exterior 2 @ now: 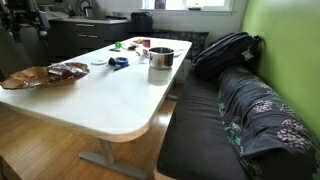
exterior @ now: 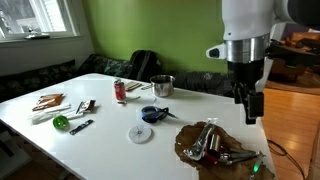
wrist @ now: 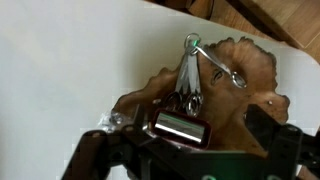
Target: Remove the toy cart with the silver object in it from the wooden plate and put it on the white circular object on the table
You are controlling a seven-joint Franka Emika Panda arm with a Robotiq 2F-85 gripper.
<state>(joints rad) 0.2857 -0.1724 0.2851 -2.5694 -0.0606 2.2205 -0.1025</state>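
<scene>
A long white tabletop (exterior: 110, 150) stretches before a green wall, with a dark cushioned bench (exterior 2: 200, 130) along its side and a black backpack (exterior 2: 225, 50) resting on the seat. The white Franka arm (exterior: 247, 25) drops in from the upper right of an exterior view. Its fingers (exterior: 256, 108) hang in the air above the lower-right end of the tabletop, spread apart and grasping nothing. In the wrist view they appear as dark shapes at the two bottom corners of the frame.

Below them, at lower right in that exterior view, lies the wooden plate (exterior: 185, 150), dark brown with a wavy edge (wrist: 255, 65); it sits at the far left of the frame (exterior 2: 20, 80) in the opposite shot. Loose silver utensils (wrist: 192, 65) lie across the plate, among them a spoon (wrist: 228, 74).

Toward the middle of the tabletop stand a steel pot (exterior: 162, 86) and a red can (exterior: 120, 90). A blue round object (exterior: 152, 113) sits near them.

The white circular object (exterior: 140, 133) lies flat on the tabletop, bare, left of the plate and apart from it.

The toy cart (exterior: 203, 147) rests on the wooden plate, at bottom centre of the wrist view (wrist: 152, 120), with the silver object (wrist: 182, 128) gleaming inside it.
</scene>
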